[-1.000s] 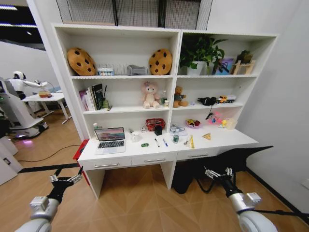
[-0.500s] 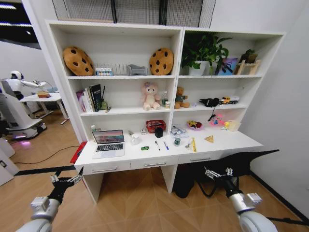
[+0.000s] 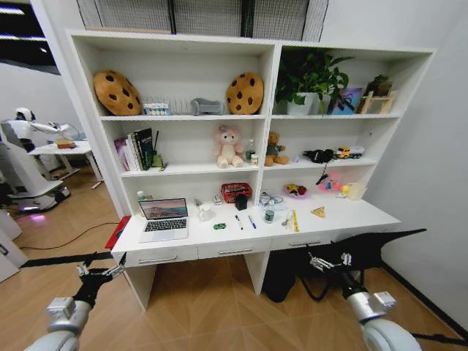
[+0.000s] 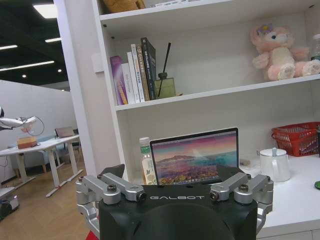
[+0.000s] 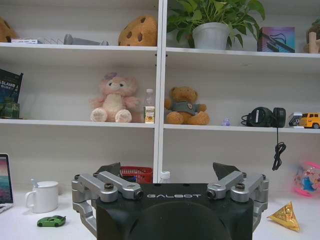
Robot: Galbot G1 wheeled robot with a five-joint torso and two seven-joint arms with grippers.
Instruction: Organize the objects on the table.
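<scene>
The long white table (image 3: 219,238) stands ahead, joined to a tall shelf unit. An open silver-white laptop (image 3: 166,218) sits on its left part, its lit screen (image 4: 195,156) facing me. To its right lie a tiny green toy car (image 3: 219,226) (image 5: 51,220), a black pen (image 3: 238,222) and a blue pen (image 3: 252,221). My left gripper (image 3: 99,274) (image 4: 174,172) is held open and empty in front of the table's left end, above the height of its top. In front of the right drawer my right gripper (image 3: 329,262) (image 5: 167,170) is held open and empty too.
A white mug (image 3: 205,212) (image 5: 44,196), a red basket (image 3: 235,190) and a yellow triangle (image 3: 317,212) share the tabletop. Black fabric (image 3: 358,250) lies under the table's right end. Another robot (image 3: 22,168) and a small white table (image 3: 69,149) stand far left. Wooden floor (image 3: 212,307) lies open before me.
The whole head view has shifted a little and the desk sits slightly nearer, so the camera moved. Nothing on the table has moved; both grippers hold the same pose.
</scene>
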